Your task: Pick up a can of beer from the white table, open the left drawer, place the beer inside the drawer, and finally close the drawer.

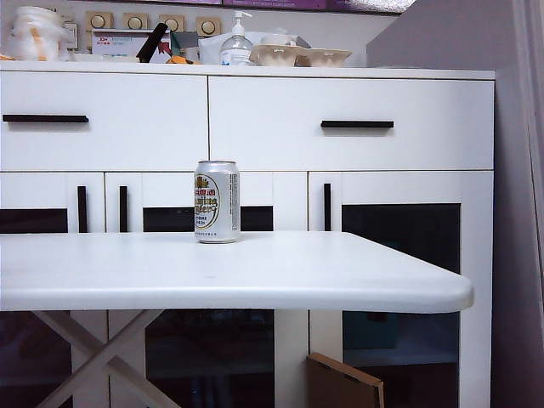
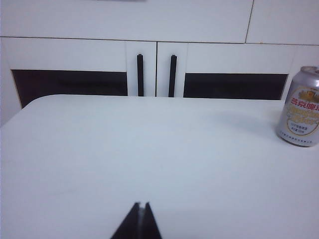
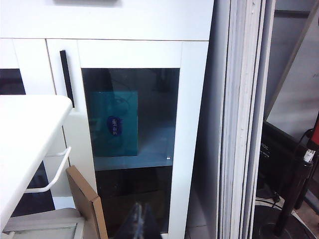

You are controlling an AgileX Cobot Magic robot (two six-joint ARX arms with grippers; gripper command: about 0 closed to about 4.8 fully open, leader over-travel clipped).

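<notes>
White cabinet filling the background, left drawer shut, black bar handle level across its front; glass-paned doors below

White table in front, top bare apart from the can

Can of beer upright near the table's far edge, roughly mid-width in the exterior view, well apart from both grippers; long axis vertical, lid up, oval label facing the camera

Probably light and stiff enough while full and sealed, though thin-walled and dentable under a hard squeeze; smooth aluminium likely slippery, so best taken across the middle of the body, fingers level on opposite sides, not by the rim

Left gripper low over the near part of the table, jaws pressed together, holding nothing, can off to one side ahead

Right gripper off the table's right end, facing the cabinet's right glass door, jaws likewise closed and empty

Nothing of the task begun yet
</notes>
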